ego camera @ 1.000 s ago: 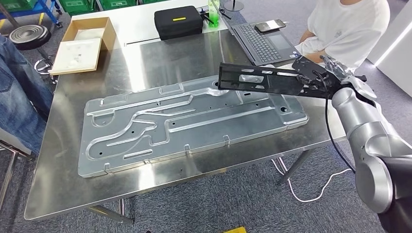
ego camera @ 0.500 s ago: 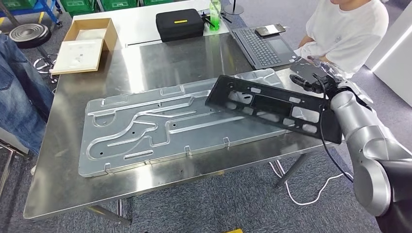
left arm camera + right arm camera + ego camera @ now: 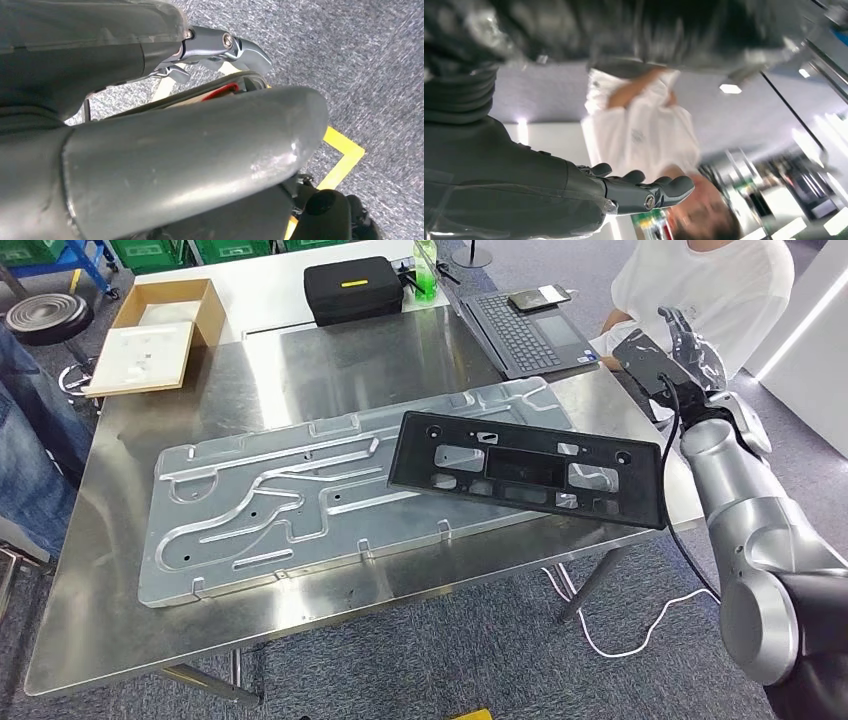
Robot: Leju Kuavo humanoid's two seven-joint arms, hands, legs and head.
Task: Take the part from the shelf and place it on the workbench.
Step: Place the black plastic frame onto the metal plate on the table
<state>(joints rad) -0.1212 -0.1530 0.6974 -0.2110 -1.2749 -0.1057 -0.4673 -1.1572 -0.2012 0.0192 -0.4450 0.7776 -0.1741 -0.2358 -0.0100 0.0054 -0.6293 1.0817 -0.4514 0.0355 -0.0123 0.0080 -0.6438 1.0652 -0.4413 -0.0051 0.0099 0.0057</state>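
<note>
My right hand is lifted with fingers spread, holding nothing, since the black part lies flat on the workbench, atop the metal panel right end.

We see our right arm in smooth silver shells, a black cable along it, dark-fingered right hand.
</note>
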